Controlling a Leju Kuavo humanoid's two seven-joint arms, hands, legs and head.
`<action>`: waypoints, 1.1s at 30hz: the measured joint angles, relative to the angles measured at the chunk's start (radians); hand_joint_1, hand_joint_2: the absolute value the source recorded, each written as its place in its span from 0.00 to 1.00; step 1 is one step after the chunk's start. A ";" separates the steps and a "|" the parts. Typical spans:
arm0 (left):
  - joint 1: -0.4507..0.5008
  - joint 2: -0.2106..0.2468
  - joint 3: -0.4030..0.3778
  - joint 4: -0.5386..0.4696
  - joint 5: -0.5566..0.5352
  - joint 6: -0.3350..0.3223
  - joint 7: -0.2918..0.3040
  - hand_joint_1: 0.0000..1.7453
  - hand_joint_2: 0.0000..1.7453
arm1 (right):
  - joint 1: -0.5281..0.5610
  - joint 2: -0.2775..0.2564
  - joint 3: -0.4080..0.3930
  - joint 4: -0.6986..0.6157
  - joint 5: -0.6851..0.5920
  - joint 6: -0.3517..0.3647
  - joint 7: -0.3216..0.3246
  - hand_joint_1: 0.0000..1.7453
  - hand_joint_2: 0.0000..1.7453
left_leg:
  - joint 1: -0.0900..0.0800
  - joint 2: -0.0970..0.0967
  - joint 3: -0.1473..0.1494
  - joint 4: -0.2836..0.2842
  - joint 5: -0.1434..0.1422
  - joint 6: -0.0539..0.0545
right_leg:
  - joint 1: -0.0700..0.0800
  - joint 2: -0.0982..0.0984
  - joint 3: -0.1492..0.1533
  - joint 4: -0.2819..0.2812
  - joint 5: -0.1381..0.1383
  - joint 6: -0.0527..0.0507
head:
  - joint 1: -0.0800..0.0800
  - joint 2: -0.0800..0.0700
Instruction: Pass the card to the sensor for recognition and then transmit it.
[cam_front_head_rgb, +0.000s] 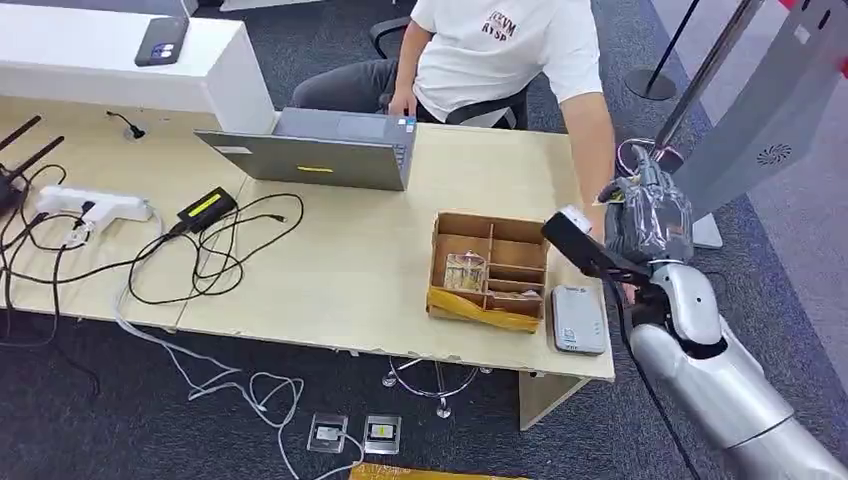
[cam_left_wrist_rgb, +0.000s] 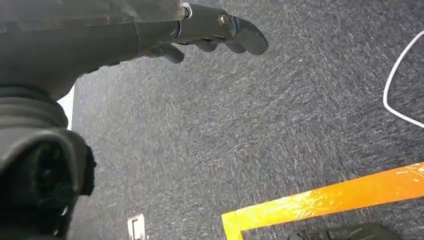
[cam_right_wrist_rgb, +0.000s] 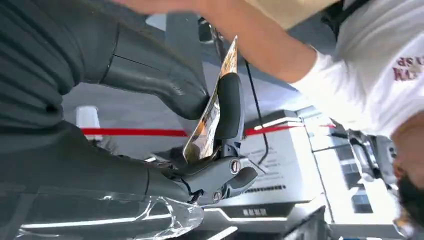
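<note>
One card (cam_right_wrist_rgb: 212, 107) sits pinched between the thumb and fingers of the right hand (cam_front_head_rgb: 648, 215), raised off the table's (cam_front_head_rgb: 330, 270) right edge, at about 1 o'clock from the grey sensor (cam_front_head_rgb: 578, 320). A person's arm (cam_front_head_rgb: 598, 160) reaches toward it, so scanning looks done and handover pending. Left hand (cam_left_wrist_rgb: 210, 30) hangs empty, fingers loosely curled, over carpet.

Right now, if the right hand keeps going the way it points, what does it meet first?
Probably the person's arm: the right hand holds the card between thumb and fingers, edge aimed at that arm, close by. Depth is unclear.
</note>
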 joint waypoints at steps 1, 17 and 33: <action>-0.004 0.000 -0.001 0.000 -0.006 -0.002 0.002 0.00 0.00 | -0.034 0.010 0.011 0.007 0.010 0.011 0.002 1.00 1.00 | 0.000 0.000 0.000 0.000 0.000 0.000 | 0.000 0.000 0.000 0.000 0.000 0.000 | 0.001 0.000; -0.033 0.000 -0.006 -0.002 -0.046 -0.011 0.021 0.00 0.00 | -0.350 0.225 0.205 0.301 0.081 0.058 -0.002 1.00 1.00 | 0.002 -0.002 -0.002 0.000 0.002 -0.003 | 0.002 -0.002 -0.003 0.001 0.001 -0.001 | 0.000 0.000; -0.025 0.009 -0.006 -0.002 -0.057 -0.024 0.029 0.00 0.00 | -0.395 0.304 0.287 0.510 0.063 0.043 0.002 0.00 1.00 | 0.003 -0.004 -0.002 0.000 0.003 -0.004 | 0.003 -0.004 -0.003 0.000 0.001 -0.002 | 0.000 0.000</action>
